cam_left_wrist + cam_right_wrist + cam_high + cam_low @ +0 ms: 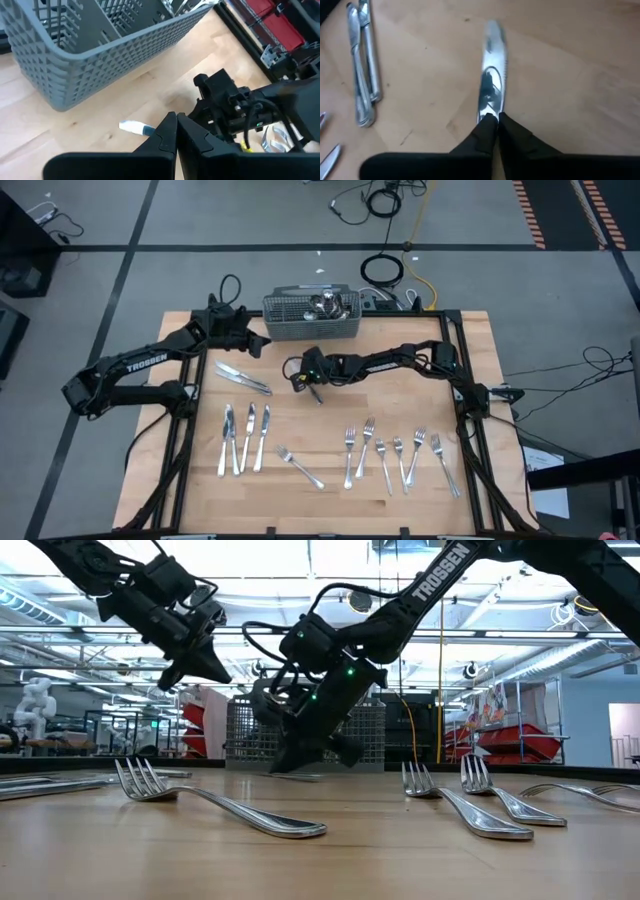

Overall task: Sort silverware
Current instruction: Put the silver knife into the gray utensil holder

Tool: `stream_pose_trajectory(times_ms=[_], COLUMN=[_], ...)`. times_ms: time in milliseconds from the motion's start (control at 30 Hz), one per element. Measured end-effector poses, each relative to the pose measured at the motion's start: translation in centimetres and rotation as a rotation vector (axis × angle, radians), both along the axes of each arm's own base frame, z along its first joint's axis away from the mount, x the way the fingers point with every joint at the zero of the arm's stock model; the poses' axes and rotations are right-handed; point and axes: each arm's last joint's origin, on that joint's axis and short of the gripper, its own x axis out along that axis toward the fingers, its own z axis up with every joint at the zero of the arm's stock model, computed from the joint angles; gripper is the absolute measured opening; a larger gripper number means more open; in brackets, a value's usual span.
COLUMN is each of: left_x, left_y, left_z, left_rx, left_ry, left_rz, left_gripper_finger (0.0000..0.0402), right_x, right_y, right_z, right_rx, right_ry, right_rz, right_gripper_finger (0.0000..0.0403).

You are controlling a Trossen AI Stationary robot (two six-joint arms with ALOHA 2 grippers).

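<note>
My right gripper (pixel 493 120) is shut on a silver table knife (pixel 492 75) over the middle of the table (pixel 306 383), low above the wood in the low view (pixel 300 760). My left gripper (pixel 176 120) (pixel 262 345) is shut and empty, raised beside the left end of the grey basket. Two knives (pixel 243 377) lie flat left of the held one. Four more knives (pixel 245 438) lie side by side near the left front. Several forks (pixel 400 452) lie flat at the right front, and one fork (pixel 300 467) lies apart in the middle. My right gripper pinches the knife near its middle (pixel 489 113) between its two fingertips. The fingers lie along the knife, whose blade sticks out straight ahead of them toward the far left. Whether either end (pixel 492 30) touches the wood, I cannot tell.
The grey mesh basket (pixel 312 328) stands at the far edge with more silverware (pixel 328 304) in it. Bare wood (pixel 320 430) lies between the knife row and the forks. Cables lie on the floor beyond the table.
</note>
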Motion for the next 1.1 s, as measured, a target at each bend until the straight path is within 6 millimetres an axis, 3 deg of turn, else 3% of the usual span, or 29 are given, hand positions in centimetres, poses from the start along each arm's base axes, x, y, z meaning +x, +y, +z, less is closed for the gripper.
stream_pose_trajectory(times_ms=[200,567,767,967,1100], left_x=[0.0,-0.2,-0.4,0.1,1.2], left_y=[0.0,-0.1,-0.4,-1.4,-2.7], left_z=[0.0,-0.3,-0.8,-1.3,-1.6], left_rx=[0.002,0.029,0.077,0.146,0.256], left_ry=[0.004,0.056,0.121,0.111,0.12], left_rz=[-0.003,-0.023,-0.114,-0.404,-0.579], left_gripper_finger=[0.0011,0.0011,0.0011,0.0013,0.004], right_x=[0.3,3.4,4.4,2.8,1.3], right_y=[0.4,1.4,4.4,8.3,11.6], right_z=[0.5,7.4,10.7,10.7,11.5], right_rx=[0.009,-0.134,-0.203,-0.15,-0.164], right_ry=[-0.005,0.065,0.101,0.27,0.364], right_rz=[0.026,0.233,0.322,0.378,0.425], right_gripper_finger=[0.0001,0.0001,0.0001,0.0001,0.0011])
